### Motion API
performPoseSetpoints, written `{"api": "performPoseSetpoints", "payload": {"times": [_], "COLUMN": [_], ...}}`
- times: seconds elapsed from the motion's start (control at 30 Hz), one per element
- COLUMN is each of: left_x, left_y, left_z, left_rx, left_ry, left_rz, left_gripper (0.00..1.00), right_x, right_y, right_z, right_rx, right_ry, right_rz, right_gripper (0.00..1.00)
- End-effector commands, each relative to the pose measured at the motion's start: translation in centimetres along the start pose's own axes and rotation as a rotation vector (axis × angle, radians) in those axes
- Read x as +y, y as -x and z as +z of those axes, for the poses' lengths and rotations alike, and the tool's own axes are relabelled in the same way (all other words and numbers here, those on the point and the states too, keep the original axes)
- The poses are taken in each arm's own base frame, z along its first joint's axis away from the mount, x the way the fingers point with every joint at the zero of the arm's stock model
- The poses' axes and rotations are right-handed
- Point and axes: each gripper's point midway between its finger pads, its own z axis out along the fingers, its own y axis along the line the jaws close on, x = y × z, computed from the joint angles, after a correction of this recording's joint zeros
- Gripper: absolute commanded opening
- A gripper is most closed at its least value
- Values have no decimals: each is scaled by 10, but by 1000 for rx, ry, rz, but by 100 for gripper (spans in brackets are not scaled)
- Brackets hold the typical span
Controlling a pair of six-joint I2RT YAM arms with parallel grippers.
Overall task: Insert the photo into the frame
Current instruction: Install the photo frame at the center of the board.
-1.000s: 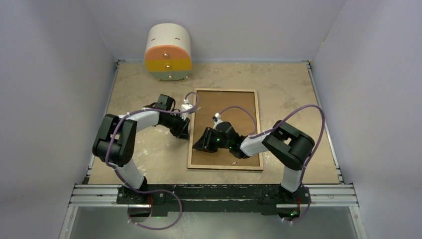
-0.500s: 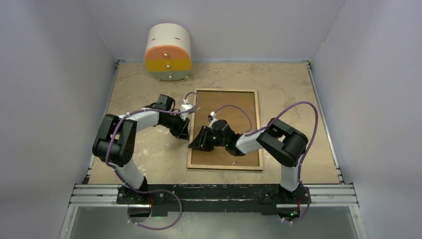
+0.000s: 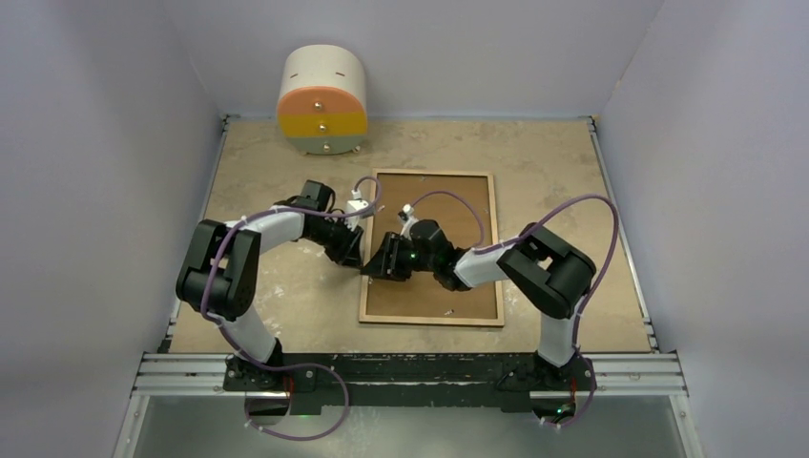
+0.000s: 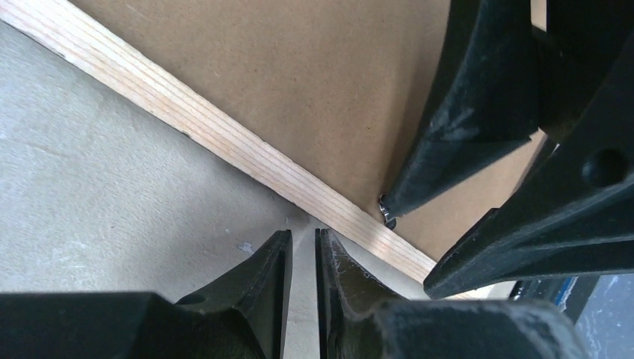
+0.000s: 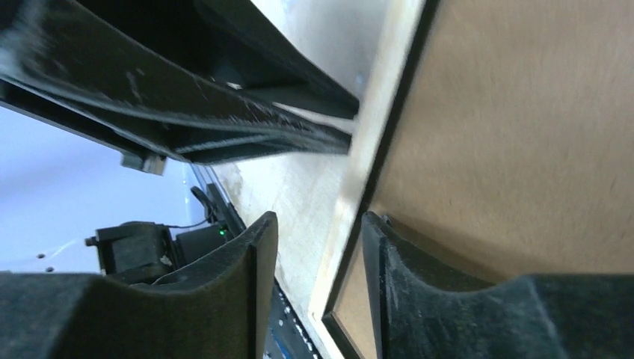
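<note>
The frame [image 3: 431,174] lies back up on the table, its light wood rail [image 4: 172,105] around a brown backing board [image 3: 458,277]. The photo is hidden. My left gripper [image 3: 355,256] rests low on the table just outside the frame's left rail, shut to a thin slit [image 4: 303,243] with nothing in it. My right gripper [image 3: 374,269] is open and straddles that same left rail [image 5: 374,127]: one finger over the backing board [image 5: 523,134], the other over the table. The two grippers' tips nearly meet.
A round drawer unit [image 3: 322,100] with orange, yellow and green fronts stands at the back left. Grey walls close in both sides. The metal rail [image 3: 410,367] with the arm bases runs along the near edge.
My right gripper has slid slightly up along the frame's left rail and opened wider. The left arm has stayed put.
</note>
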Motion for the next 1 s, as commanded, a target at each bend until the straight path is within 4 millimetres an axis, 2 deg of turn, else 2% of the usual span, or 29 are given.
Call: {"api": "performPoseSetpoints", "payload": {"times": [0.0, 0.07, 0.13, 0.27, 0.37, 0.47, 0.6, 0.73, 0.8, 0.97], "left_x": [-1, 9, 20, 45, 59, 72, 79, 85, 85, 87], "left_y": [44, 61, 74, 98, 110, 119, 121, 115, 112, 100], "left_z": [-30, -40, -48, -49, -37, -24, -13, -6, -2, 9], "left_rx": [-110, -151, -190, -250, -271, -276, -276, -262, -259, -236], "left_ry": [-8, 16, 43, 71, 43, 19, -8, -4, -19, -29], "left_rz": [61, 60, 42, 1, -42, -76, -93, -101, -109, -126], "left_gripper": [21, 24, 33, 52, 59, 59, 53, 43, 40, 35], "right_x": [67, 73, 65, 36, 5, -14, -23, -26, -27, -37], "right_y": [46, 69, 95, 147, 171, 190, 203, 208, 213, 210], "right_z": [-21, -32, -42, -52, -41, -29, -17, -4, 1, 16], "right_rx": [-21, -57, -112, -217, -248, -264, -266, -256, -270, -239], "right_ry": [162, 163, 140, 63, -33, -71, -69, -54, -46, -37], "right_rz": [-177, -204, -199, -178, -191, -191, -182, -187, -185, -144], "right_gripper": [52, 55, 55, 54, 49, 48, 48, 47, 47, 45]}}
